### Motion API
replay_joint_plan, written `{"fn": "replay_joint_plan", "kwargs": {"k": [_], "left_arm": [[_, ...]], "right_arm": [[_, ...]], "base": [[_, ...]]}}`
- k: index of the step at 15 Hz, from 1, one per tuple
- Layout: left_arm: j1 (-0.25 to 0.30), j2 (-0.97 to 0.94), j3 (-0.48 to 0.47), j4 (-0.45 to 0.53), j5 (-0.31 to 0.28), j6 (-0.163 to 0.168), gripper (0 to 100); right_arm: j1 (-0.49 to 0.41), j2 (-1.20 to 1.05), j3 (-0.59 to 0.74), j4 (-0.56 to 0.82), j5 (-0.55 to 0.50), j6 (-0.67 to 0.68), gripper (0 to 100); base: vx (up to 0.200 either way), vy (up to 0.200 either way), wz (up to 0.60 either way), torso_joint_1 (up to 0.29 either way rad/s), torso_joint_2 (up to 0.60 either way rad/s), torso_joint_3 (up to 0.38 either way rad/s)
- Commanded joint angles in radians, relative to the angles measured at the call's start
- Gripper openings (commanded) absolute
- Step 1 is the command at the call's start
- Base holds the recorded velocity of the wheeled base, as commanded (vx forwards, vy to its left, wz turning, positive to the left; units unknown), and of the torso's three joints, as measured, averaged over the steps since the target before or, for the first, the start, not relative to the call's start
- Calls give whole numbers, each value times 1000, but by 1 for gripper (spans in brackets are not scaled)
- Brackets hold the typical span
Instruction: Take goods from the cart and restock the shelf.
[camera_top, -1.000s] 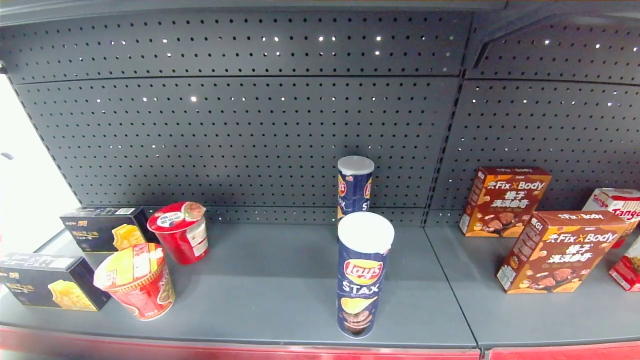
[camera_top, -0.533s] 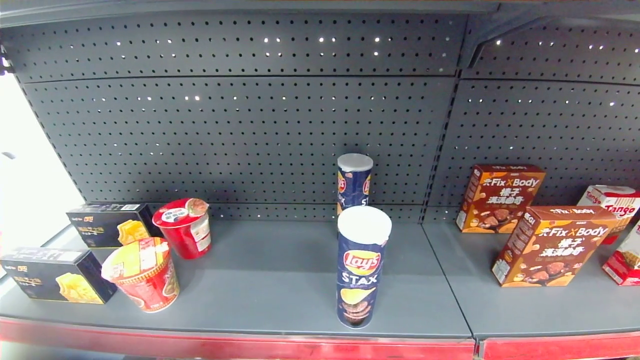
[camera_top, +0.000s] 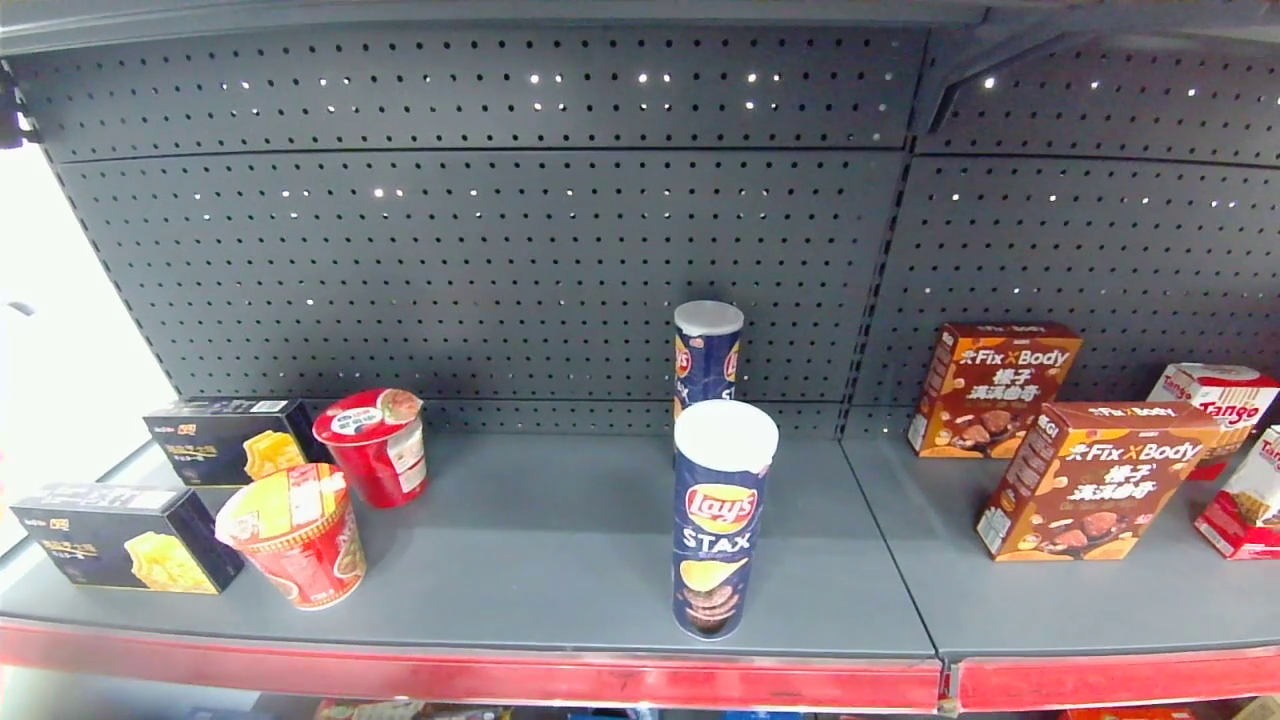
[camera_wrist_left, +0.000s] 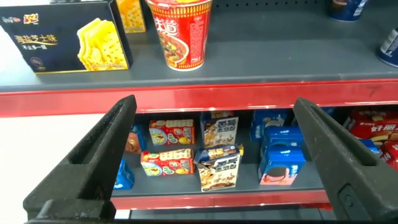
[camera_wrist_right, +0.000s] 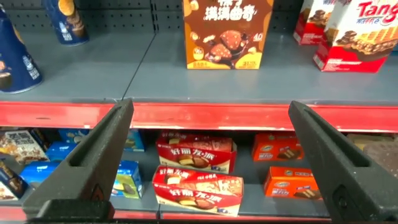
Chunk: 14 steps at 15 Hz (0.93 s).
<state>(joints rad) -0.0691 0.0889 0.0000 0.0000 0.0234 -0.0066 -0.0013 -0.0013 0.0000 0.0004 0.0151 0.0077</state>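
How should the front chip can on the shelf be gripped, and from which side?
Probably around its middle, coming from the front, jaws at its left and right. The front can stands upright, a tall round tube; the shelf is bare on both its sides, and the rear can stands right behind it.

A shop: stocked shelf (camera_top: 540, 560) (boxed snacks (camera_top: 1085, 480)).
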Motion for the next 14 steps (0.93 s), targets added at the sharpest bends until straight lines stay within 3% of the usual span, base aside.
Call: {"fn": "replay_joint_plan", "kwargs": {"k": [1,14], "left_arm": [[0,2,0,0,1,0,100],[0,2,0,0,1,-1,100]], "right_arm": [[0,1,0,0,0,0,100],[0,1,0,0,0,0,100]], "base": [[0,0,0,0,0,0],[0,0,0,0,0,0]]}}
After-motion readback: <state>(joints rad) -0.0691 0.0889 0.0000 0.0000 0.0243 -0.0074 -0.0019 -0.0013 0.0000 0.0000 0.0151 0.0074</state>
